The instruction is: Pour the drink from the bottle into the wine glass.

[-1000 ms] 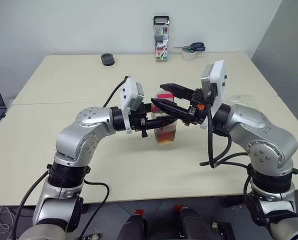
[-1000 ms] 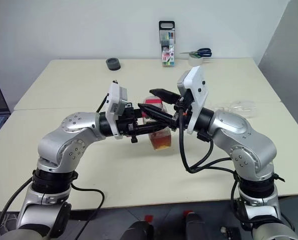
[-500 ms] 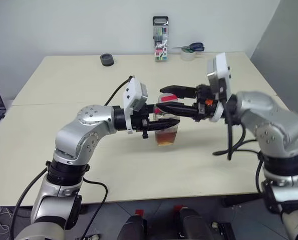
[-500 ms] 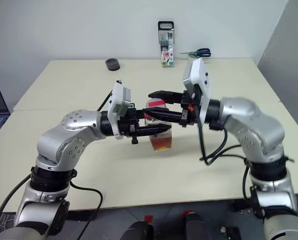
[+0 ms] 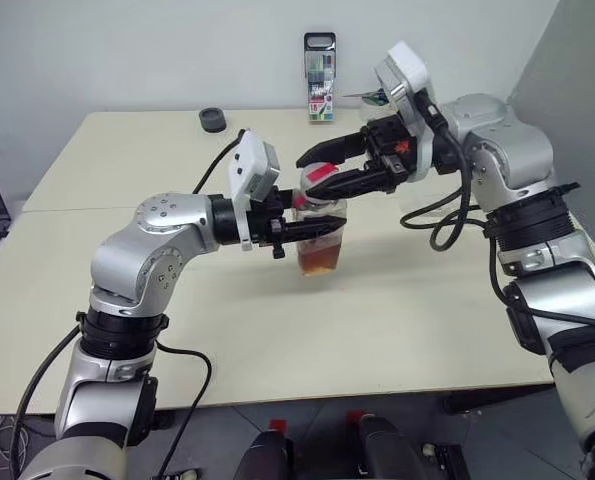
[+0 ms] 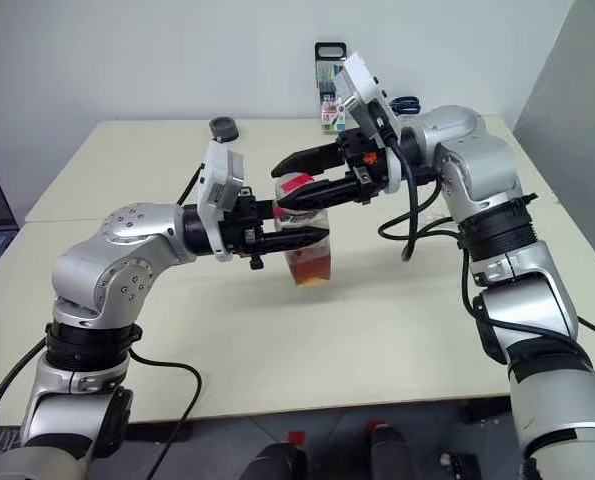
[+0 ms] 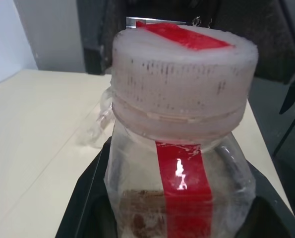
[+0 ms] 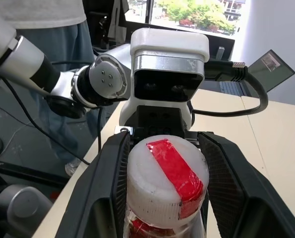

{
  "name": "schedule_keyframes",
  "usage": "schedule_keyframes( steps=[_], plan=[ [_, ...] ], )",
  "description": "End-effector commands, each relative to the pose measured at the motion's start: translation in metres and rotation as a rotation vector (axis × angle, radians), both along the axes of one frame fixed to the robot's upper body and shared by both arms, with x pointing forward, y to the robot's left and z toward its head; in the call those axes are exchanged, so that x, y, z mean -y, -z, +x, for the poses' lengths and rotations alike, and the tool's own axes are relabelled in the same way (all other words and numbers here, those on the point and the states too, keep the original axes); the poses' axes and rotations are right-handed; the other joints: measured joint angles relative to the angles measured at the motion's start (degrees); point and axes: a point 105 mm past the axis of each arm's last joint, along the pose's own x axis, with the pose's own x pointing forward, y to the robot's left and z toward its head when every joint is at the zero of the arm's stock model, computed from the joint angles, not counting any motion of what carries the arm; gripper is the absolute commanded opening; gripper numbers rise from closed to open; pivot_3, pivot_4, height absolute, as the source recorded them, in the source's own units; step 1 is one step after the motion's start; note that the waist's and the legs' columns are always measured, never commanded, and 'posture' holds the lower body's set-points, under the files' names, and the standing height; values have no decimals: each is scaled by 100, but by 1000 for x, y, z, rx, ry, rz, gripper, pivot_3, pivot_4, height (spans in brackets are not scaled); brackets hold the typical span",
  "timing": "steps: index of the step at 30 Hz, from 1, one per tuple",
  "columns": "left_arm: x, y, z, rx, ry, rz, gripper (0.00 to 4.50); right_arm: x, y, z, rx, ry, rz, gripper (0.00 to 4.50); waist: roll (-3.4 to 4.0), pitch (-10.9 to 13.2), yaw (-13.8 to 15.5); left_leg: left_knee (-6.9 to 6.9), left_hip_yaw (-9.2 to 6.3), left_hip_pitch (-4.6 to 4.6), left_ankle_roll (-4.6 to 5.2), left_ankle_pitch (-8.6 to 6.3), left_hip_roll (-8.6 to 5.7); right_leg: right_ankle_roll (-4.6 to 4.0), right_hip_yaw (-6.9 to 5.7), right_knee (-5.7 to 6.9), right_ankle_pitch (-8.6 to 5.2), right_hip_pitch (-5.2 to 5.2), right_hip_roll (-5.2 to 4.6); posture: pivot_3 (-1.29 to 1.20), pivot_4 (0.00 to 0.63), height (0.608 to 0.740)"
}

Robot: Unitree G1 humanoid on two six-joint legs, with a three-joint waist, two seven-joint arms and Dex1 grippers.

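Bottle (image 5: 322,232): small clear plastic bottle with squarish body and wide round neck, upright in the air above the middle of the table (image 5: 397,310), held at its body.
Cap (image 8: 167,174): whitish, ribbed, with a red strip running across its top and on down the front of the bottle as a label strip; it sits on the neck.
Drink (image 5: 320,260): reddish-brown, tea-coloured liquid filling only the lower part of the bottle.
Left gripper (image 5: 317,228): reaches in level from the left, its two black fingers closed on the bottle's body below the neck.
Right gripper (image 5: 324,174): reaches in from the right at cap height, jaws parted with one finger on each side of the cap; whether the fingers touch the cap cannot be told.
Writing: none on the bottle can be read; the strip is plain red where it shows.
Marker case (image 5: 320,78): tall, black-topped, upright at the far edge of the table; its print, apart from the number 18, is too small to read.
Tape roll (image 5: 213,119): dark, at the far left of the table.
Scissors (image 6: 405,103): blue-handled, at the far edge to the right of the marker case.
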Motion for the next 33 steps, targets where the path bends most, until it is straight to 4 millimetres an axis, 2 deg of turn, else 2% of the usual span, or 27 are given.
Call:
schedule_keyframes(
  steps=[1, 5, 9, 11, 14, 20, 26, 30, 33],
  plan=[
    [18, -14, -25, 79, 148, -36, 1849, 26, -3, 7, 8, 91, -25, 3176, -1, 0, 18, 3, -4, -4, 0, 0, 0, 0, -1, 0, 0, 0, -1, 0, 150, 740],
    [16, -14, -22, 79, 130, -48, 1849, 47, 0, -3, -105, 182, 15, 4490, -1, 0, 46, 12, -25, -25, -1, 0, -4, 0, -3, -6, 0, -4, -9, 0, 150, 740],
    [13, -14, -21, 77, 125, -48, 1849, 62, 8, -32, -227, 241, 36, 4490, 1, 1, 48, 12, -28, -50, -1, 1, -3, 0, -3, -5, 0, -27, -11, 0, 150, 740],
    [12, -14, -19, 75, 121, -49, 1849, 59, 7, -44, -233, 281, 81, 4490, 4, 2, 6, 9, -18, -51, -1, 1, -3, 0, 2, 1, 0, -34, -10, 0, 150, 740],
    [14, -14, -14, 75, 112, -59, 1849, 43, 6, -54, -185, 370, 171, 4490, 4, 2, -26, 7, 6, -44, -1, 1, 1, 0, 9, 27, 0, -47, -2, 0, 150, 740],
    [16, -14, -14, 77, 122, -56, 1849, 25, 7, -59, -132, 543, 338, 4490, 3, 2, 23, 18, -6, -43, 1, 2, -3, 0, 7, 33, 0, -39, -3, 0, 150, 740],
    [18, -16, -12, 83, 129, -53, 1849, 20, 6, -55, -132, 631, 412, 4490, 3, 2, 18, 17, -5, -42, 0, 3, -4, 0, 1, 29, 0, -39, -4, 0, 150, 740],
    [18, -16, -12, 86, 132, -48, 1849, 19, 4, -54, -127, 648, 441, 3624, 3, 2, 10, 16, -4, -42, 1, 3, -3, 0, 1, 30, 0, -40, -2, 0, 150, 740],
    [18, -15, -13, 88, 128, -47, 1849, 20, 2, -52, -128, 652, 458, 2554, 4, 2, 6, 16, -4, -42, 2, 3, -3, 0, 0, 30, 0, -40, -1, 0, 150, 740]
  ],
)
